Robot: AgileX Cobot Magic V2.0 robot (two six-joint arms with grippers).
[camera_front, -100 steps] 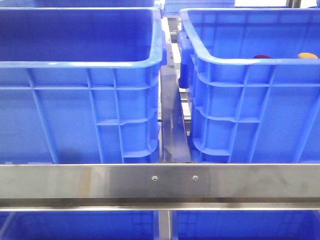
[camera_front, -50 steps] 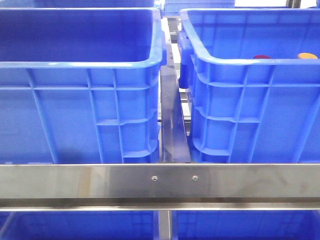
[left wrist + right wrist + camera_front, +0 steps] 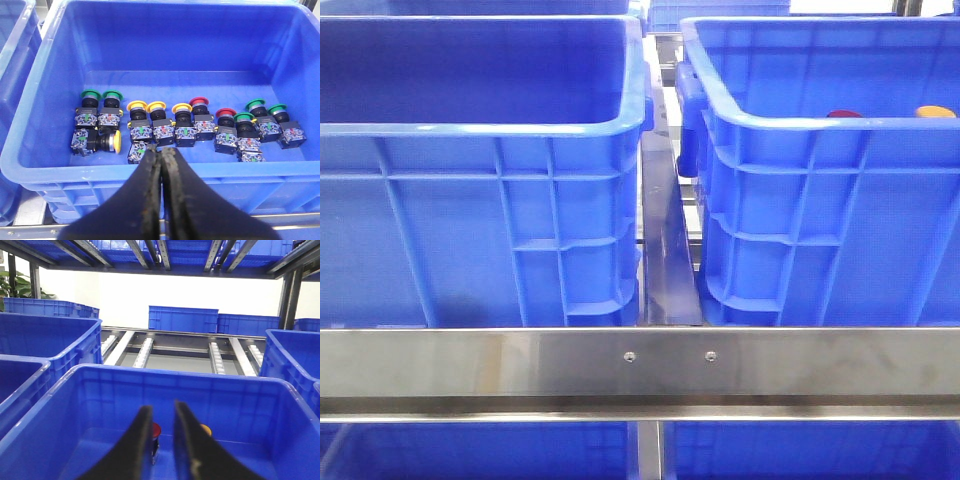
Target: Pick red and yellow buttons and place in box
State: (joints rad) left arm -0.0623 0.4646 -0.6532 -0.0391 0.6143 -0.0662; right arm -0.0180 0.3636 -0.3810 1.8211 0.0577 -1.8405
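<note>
In the front view a dark red button cap (image 3: pixel 843 113) and a yellow-orange cap (image 3: pixel 934 111) peek over the near rim of the right blue box (image 3: pixel 790 200). No gripper shows in that view. In the right wrist view my right gripper (image 3: pixel 162 407) is open and empty above a blue box (image 3: pixel 100 405). The red button (image 3: pixel 156 430) and the yellow button (image 3: pixel 206 430) stand on its floor beyond the fingers. My left gripper (image 3: pixel 161 151) is shut and empty over the near rim of a blue crate (image 3: pixel 60 165) holding several red, yellow and green push buttons (image 3: pixel 182 119).
A second, look-alike blue crate (image 3: pixel 470 200) stands at the left in the front view; its inside is hidden. A steel rail (image 3: pixel 640 365) crosses in front of both. More blue crates (image 3: pixel 183 319) and roller tracks (image 3: pixel 142 351) lie behind on the rack.
</note>
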